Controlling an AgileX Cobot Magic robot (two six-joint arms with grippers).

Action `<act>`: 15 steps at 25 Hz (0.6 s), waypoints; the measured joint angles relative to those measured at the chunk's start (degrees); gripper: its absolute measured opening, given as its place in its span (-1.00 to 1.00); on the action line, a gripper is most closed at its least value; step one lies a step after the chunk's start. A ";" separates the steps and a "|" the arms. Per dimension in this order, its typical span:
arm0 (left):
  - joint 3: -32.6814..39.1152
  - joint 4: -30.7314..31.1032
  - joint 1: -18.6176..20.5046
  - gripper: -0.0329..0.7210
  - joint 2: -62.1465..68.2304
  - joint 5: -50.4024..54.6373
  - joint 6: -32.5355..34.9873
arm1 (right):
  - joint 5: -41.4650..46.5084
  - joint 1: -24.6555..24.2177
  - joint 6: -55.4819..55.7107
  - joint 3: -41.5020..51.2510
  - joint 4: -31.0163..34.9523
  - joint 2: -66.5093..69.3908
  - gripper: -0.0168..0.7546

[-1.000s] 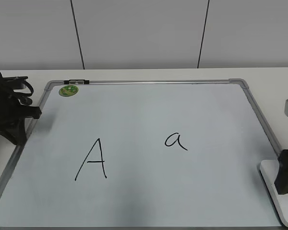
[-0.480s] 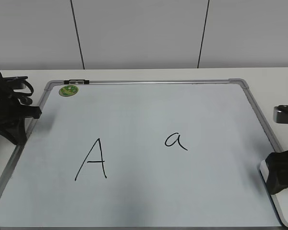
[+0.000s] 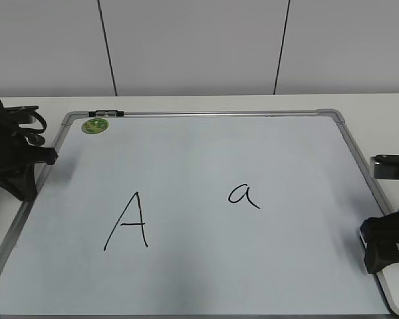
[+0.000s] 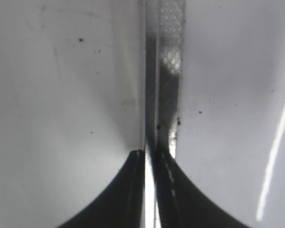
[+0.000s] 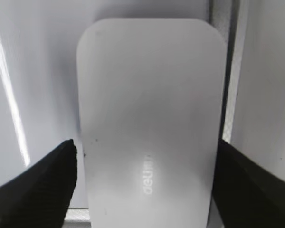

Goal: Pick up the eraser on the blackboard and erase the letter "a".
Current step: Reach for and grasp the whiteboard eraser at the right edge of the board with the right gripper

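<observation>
1. A pale grey panelled wall is standing behind a white tabletop (image 3: 186, 103), and the blackboard (image 3: 206, 159) is lying flat across most of it, its silver-grey frame running close to the left and right edges.
2. The right claw (image 5: 145, 164) is hanging directly over the eraser (image 5: 149, 114) at the tabletop's front right corner. Its two dark fingers (image 5: 42, 185) are standing wide apart, one on each long side of the white block, just clear of it and gripping nothing.
3. The eraser's long axis is running away from the wrist camera, so the fingers are lining up to close across its short width. In the exterior view a broad white part of it is showing under the claw, at the board's right frame.
4. The letter "a" (image 3: 243, 195) is sitting towards the left of the eraser, right of the board's middle, with the capital "A" (image 3: 128, 221) further towards the left edge.
5. The left claw (image 4: 149, 156) is resting at the board's left frame with its fingers pressed nearly together, holding nothing.
6. Judging from this, the right arm is much the nearer to both eraser and letter, and the grasp is not yet made.
7. A green magnet (image 3: 94, 125) is sitting at the back left corner, well apart.
</observation>
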 joint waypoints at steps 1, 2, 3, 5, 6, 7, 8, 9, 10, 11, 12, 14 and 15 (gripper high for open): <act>0.00 -0.04 0.00 -0.74 0.00 0.00 0.00 | 0.00 0.00 0.00 -0.13 0.00 0.26 0.70; 0.00 -0.04 0.00 -0.74 0.00 0.00 0.00 | -0.12 0.00 0.00 -0.25 0.00 0.54 0.69; 0.00 -0.04 0.00 -0.74 0.00 0.00 0.00 | -0.19 0.00 0.00 -0.25 0.00 0.65 0.68; 0.00 -0.04 0.00 -0.74 0.00 0.00 0.00 | -0.19 0.00 0.00 -0.28 0.00 0.65 0.61; 0.00 -0.13 0.00 -0.74 0.00 0.00 0.00 | -0.19 0.00 0.00 -0.28 -0.22 0.65 0.56; 0.00 -0.13 0.00 -0.74 0.00 0.00 0.00 | -0.19 0.00 0.00 -0.28 -0.49 0.65 0.50; 0.00 -0.13 0.00 -0.74 0.00 0.00 0.00 | -0.19 0.00 0.00 -0.28 -0.62 0.65 0.46; 0.00 -0.17 0.00 -0.74 0.00 0.00 0.00 | -0.19 0.00 0.04 -0.28 -0.62 0.65 0.43; 0.00 -0.17 0.00 -0.74 0.00 0.00 0.00 | -0.19 0.00 0.04 -0.28 -0.62 0.65 0.42; 0.00 -0.26 0.00 -0.74 0.00 0.00 0.00 | -0.19 0.00 0.04 -0.28 -0.62 0.65 0.42; 0.00 -0.26 0.00 -0.74 0.00 0.00 0.00 | -0.19 0.00 0.04 -0.28 -0.62 0.65 0.41; 0.00 -0.30 0.00 -0.74 0.00 0.00 0.00 | -0.19 0.00 0.04 -0.28 -0.72 0.65 0.41; 0.00 -0.30 0.00 -0.74 0.00 0.00 0.00 | -0.19 0.00 0.04 -0.28 -0.70 0.65 0.41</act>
